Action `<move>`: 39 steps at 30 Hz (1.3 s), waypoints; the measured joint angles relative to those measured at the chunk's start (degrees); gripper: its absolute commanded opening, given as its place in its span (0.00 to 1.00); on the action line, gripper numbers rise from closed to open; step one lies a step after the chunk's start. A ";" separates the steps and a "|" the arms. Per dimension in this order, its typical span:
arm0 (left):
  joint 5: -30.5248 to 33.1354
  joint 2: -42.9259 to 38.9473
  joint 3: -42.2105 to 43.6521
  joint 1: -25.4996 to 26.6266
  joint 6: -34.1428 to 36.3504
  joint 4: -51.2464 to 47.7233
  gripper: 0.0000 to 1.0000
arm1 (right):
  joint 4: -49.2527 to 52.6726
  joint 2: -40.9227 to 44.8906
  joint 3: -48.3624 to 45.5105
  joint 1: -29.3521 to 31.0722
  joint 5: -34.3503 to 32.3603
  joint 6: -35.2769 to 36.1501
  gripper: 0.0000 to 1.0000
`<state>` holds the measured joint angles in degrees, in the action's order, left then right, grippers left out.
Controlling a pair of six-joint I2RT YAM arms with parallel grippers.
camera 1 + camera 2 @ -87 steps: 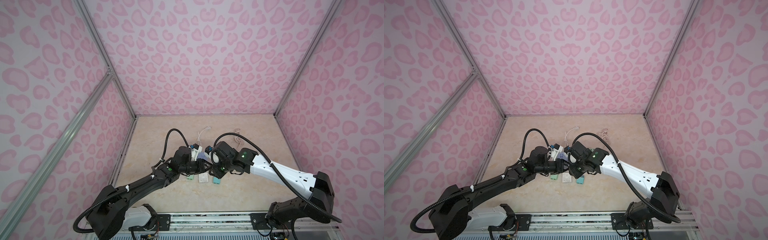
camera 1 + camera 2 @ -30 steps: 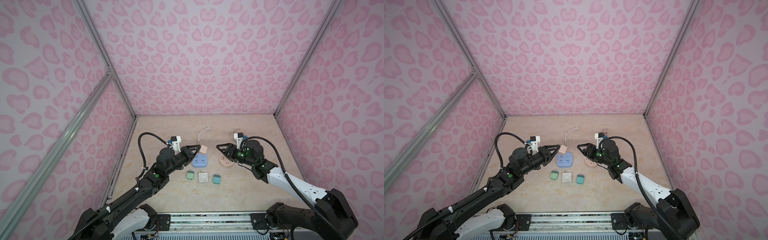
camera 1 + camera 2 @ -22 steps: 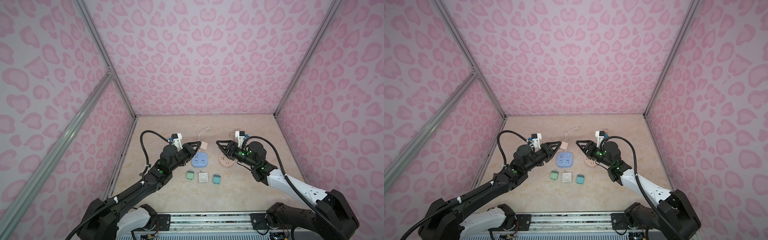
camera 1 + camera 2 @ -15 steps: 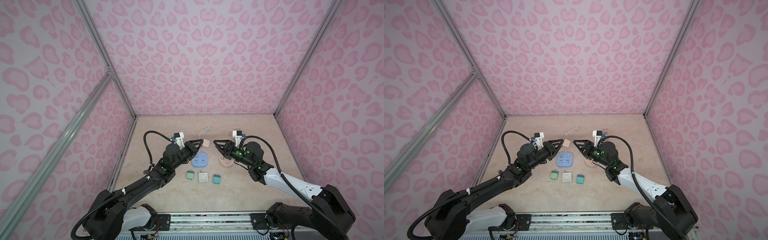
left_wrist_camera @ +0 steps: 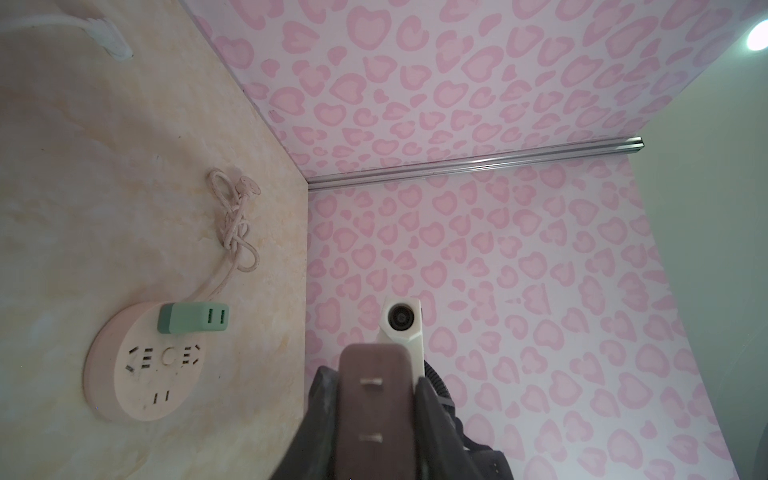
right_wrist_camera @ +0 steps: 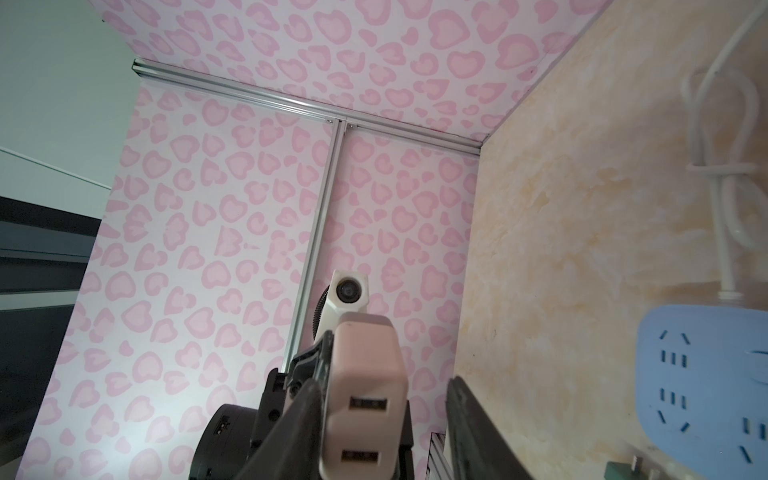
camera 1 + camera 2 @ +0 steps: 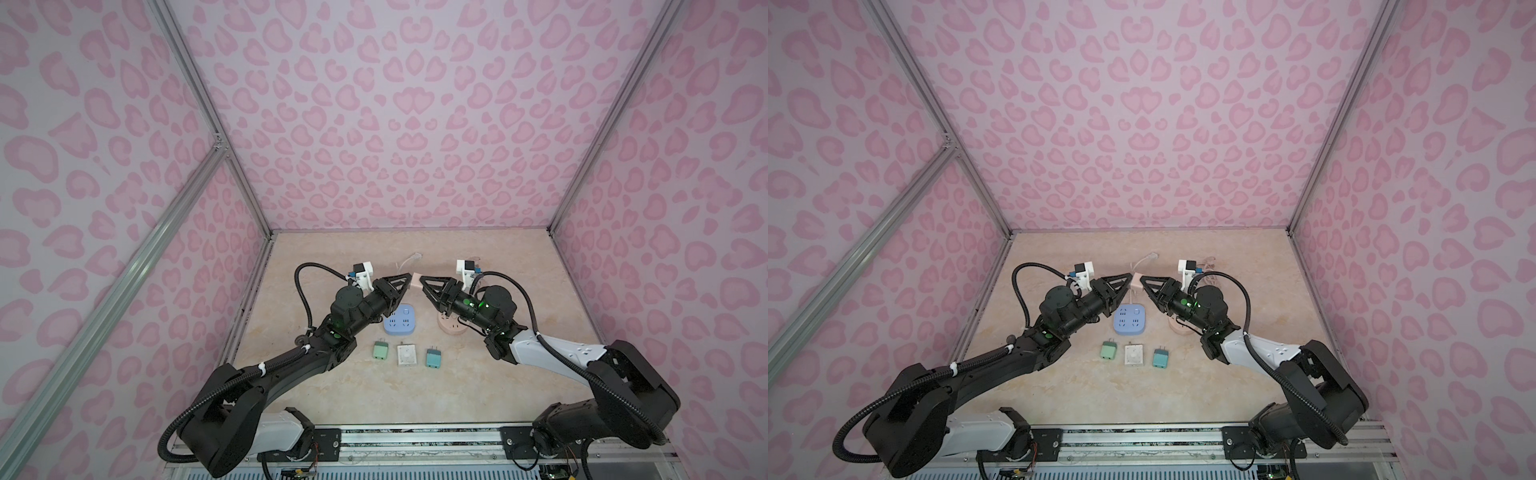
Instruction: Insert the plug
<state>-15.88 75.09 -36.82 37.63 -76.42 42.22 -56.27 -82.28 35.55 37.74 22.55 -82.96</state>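
1. A second ago the arms stood well apart, with the left pincer (image 7: 409,277) alone carrying the pink plug (image 7: 416,277). Both have since swung inward, and their tips now meet in mid-air above the worktop (image 7: 519,291), at 12 o'clock of the blue socket block (image 7: 400,319).
2. The left pincer is clamped on the plug's flanks. Its wrist view shows the two prongs facing back toward that camera.
3. The right pincer (image 7: 423,279) has been narrowing but has not closed. In its wrist view the plug's port end sits between the fingers (image 6: 469,424) — one lies against a side, while the marked one stands clear with a visible gap.
4. This looks like a hand-over. The plug is in no socket yet, and a grip from the port end would leave the prongs free to lead.
5. Likely targets are the blue block, or the round pink socket (image 5: 145,365) at its 3 o'clock, which already carries a green plug (image 5: 193,318) but shows free slots.
6. The risk is timing — if the left lets go before the right has closed, the plug drops.
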 measured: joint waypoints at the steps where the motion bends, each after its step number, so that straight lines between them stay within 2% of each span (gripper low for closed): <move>1: 0.00 0.04 0.00 0.07 0.00 0.09 0.02 | -0.48 -0.31 0.17 0.22 0.00 -0.13 0.41; 5: 0.00 0.33 0.00 0.26 0.00 0.81 0.02 | -2.05 -1.68 0.92 0.96 0.39 -1.07 0.31; 7: 0.02 0.44 0.00 0.31 0.04 0.90 0.03 | -3.10 -2.25 1.07 1.01 0.42 -1.84 0.19; 9: 0.15 0.44 0.00 0.33 0.68 1.46 0.03 | -4.20 -2.47 1.07 1.03 0.37 -4.31 0.00; 11: 0.33 0.44 0.00 0.33 1.05 1.81 0.03 | -4.42 -2.45 1.07 0.98 0.42 -4.48 0.00; 12: 0.37 0.44 0.00 0.33 1.18 1.75 0.12 | -4.35 -2.45 1.07 0.96 0.42 -4.52 0.00; 14: 0.28 0.39 -0.39 0.35 1.55 0.81 0.50 | -4.31 -2.45 1.07 0.87 0.44 -5.31 0.00; 15: 0.20 0.33 -1.05 0.35 1.70 -0.61 0.64 | -4.20 -2.40 1.07 0.81 0.44 -5.38 0.00; 18: 0.39 -1.86 -3.17 0.37 3.48 -9.64 0.90 | -2.51 -1.84 1.05 -0.22 1.81 -3.08 0.00; 19: 1.46 -3.48 -4.37 0.37 5.33 -14.69 0.93 | -1.31 -1.18 0.92 -0.87 1.86 -2.38 0.00; 22: 9.35 -6.69 -12.68 0.20 13.40 -35.17 0.92 | 7.04 2.45 1.11 -3.52 2.14 1.64 0.00; 25: 19.85 -6.25 -21.46 -0.07 22.82 -52.46 0.89 | 32.09 8.07 8.61 -4.74 0.17 12.39 0.00; 27: 25.88 -6.21 -22.51 -0.26 28.33 -61.31 0.88 | 48.57 9.31 17.46 -3.78 -3.37 22.16 0.00; 29: 29.20 -6.82 -21.24 -0.26 31.82 -67.76 0.88 | 63.30 9.46 24.33 -3.26 -7.69 31.12 0.00; 33: 31.34 -13.84 -14.36 -0.15 35.80 -72.61 0.87 | 85.26 8.46 28.89 -3.85 -16.06 41.75 0.00; 39: 30.58 -21.42 -7.08 -0.15 36.17 -71.69 0.87 | 101.83 4.33 33.51 -3.52 -20.85 50.07 0.00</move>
<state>14.70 53.67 -43.90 37.47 -40.25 -29.47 45.56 -77.95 69.06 34.22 1.69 -32.88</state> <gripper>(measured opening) 0.867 0.201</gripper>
